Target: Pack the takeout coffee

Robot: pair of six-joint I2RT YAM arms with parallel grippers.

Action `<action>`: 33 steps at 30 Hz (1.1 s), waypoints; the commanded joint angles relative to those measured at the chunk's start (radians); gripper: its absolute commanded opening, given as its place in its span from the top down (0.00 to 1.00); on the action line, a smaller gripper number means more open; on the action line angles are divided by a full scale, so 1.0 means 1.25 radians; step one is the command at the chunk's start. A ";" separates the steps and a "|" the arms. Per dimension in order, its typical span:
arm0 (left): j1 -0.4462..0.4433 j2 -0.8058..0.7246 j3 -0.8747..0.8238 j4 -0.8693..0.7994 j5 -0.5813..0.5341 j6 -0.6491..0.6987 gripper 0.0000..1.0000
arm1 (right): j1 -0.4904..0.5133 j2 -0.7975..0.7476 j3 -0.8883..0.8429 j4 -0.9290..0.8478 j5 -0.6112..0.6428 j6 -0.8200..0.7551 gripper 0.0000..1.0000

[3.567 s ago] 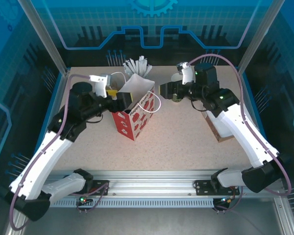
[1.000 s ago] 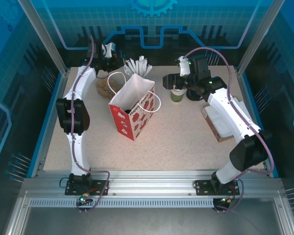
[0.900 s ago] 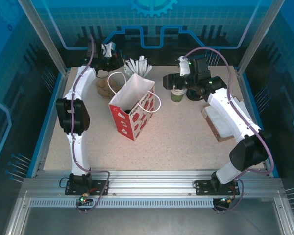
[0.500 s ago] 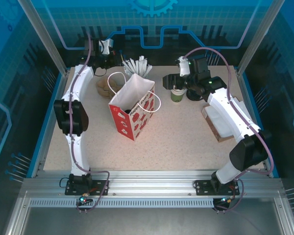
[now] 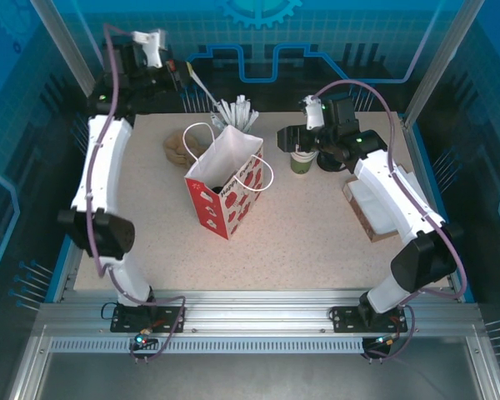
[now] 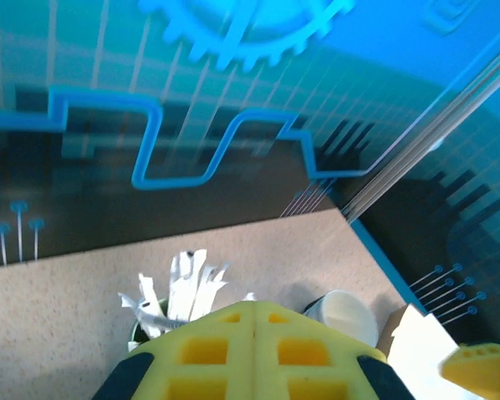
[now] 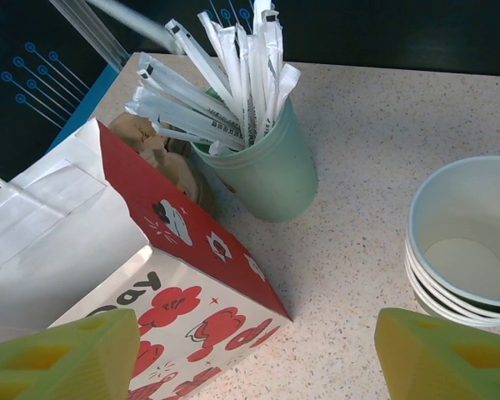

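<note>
Lids for the coffee: the round black plastic lids lie on the speckled table, far and right of centre. They are half tucked under your right arm and show from above mostly as a dark disc. Just left of them, touching or nearly so, sits the stack of lidless white-rimmed paper cups.

Your right gripper hangs above and just left of that stack, its yellow fingers spread wide with nothing between them. It is aimed left toward the pale green cup of white wrapped sticks and the open red-and-white paper bag. So the black lids lie to the right of that gripper, behind the way its fingers point, with the stack in between. They are low and flat, with no cup wall below them to grasp. The right arm is by far the nearer.

Your left gripper is raised high over the far left corner, well apart from the lids, fingers pressed shut. In the overhead view a thin pale line slants from it toward the sticks; whether that is a stick in its grip cannot be told. The bag waits left of the lids, mouth up.
</note>
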 commanded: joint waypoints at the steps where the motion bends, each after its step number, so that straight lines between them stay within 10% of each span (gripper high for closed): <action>1: -0.014 -0.122 -0.020 -0.012 -0.021 0.035 1.00 | 0.004 -0.037 0.028 -0.016 -0.002 -0.023 0.24; 16: -0.138 -0.338 -0.166 -0.200 -0.054 0.068 1.00 | -0.006 -0.094 0.011 -0.081 0.045 -0.080 0.16; 33: -0.221 -0.178 -0.319 -0.096 -0.102 0.066 1.00 | -0.006 -0.113 -0.030 -0.133 0.163 -0.103 0.00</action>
